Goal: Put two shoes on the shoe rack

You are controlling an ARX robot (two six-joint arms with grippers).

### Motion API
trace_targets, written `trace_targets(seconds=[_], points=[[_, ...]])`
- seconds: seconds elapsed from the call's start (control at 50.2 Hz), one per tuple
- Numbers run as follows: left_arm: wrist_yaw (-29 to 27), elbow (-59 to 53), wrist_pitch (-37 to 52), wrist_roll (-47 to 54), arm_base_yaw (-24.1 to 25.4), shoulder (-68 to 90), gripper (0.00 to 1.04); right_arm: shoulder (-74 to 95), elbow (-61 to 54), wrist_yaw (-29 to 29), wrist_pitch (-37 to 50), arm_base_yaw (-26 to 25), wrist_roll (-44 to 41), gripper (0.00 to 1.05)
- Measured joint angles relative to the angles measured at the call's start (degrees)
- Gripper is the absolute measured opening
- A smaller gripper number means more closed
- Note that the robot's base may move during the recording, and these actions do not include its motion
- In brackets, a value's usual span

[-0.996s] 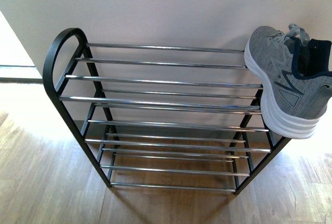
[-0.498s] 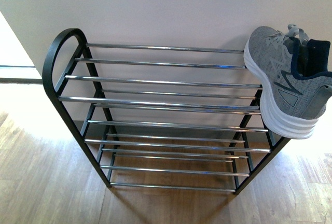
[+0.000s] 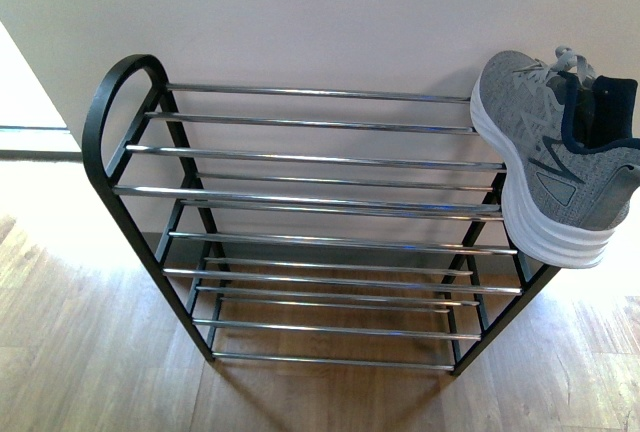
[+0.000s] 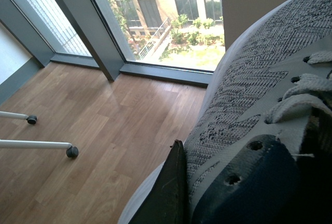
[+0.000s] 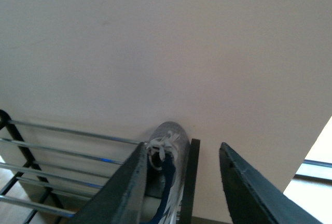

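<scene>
The left gripper [image 4: 189,195] is clamped on a grey knit lace-up sneaker [image 4: 249,94] with light laces. One dark finger [image 4: 168,193] presses flat against the shoe's side, and the other finger is hidden behind the upper. This shoe hangs well above a light wooden plank floor [image 4: 104,130], with a tall dark-framed window [image 4: 155,22] on the far side and two thin white legs on small black castors [image 4: 72,152] off to one side. The right gripper [image 5: 181,149] is partly open, with nothing between its two dark fingers [image 5: 129,182]. Past them lies the second grey knit sneaker [image 5: 168,136], seen from its heel end. In the front view this second shoe [image 3: 550,152], with its thick white sole and navy lining, rests on the top tier at the right end of the three-tier shoe rack [image 3: 310,160]. Its toe points to the far wall and its heel juts past the near top bar. The rack has black round-topped side frames and chrome horizontal bars, and it stands on the wooden floor against a plain pale wall [image 3: 320,12].
</scene>
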Motion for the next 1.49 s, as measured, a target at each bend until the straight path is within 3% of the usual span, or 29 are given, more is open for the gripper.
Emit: trace_targets(seconds=[0.139, 0.239, 0.578, 0.677, 0.777, 1.494], points=[[0.0, 0.0, 0.0, 0.0, 0.0, 0.0, 0.02, -3.0, -3.0, 2.2, -0.1, 2.2, 0.5, 0.2], [0.1, 0.0, 0.0, 0.0, 0.0, 0.0, 0.02, -6.6, -5.6, 4.2, -0.9, 4.3, 0.5, 0.01], [0.1, 0.0, 0.0, 0.0, 0.0, 0.0, 0.02, -15.7, -10.5, 8.6, -5.2, 8.7, 0.7, 0.02], [0.1, 0.0, 0.0, 0.0, 0.0, 0.0, 0.02, -18.2, -11.4, 13.4, -6.9, 12.5, 0.8, 0.02], [0.1, 0.0, 0.0, 0.0, 0.0, 0.0, 0.02, -20.5, -12.0, 13.3, -8.3, 14.1, 0.8, 0.02], [0.1, 0.0, 0.0, 0.0, 0.0, 0.0, 0.02, -38.7, -14.4, 14.0, -22.5, 14.3, 0.8, 0.02]])
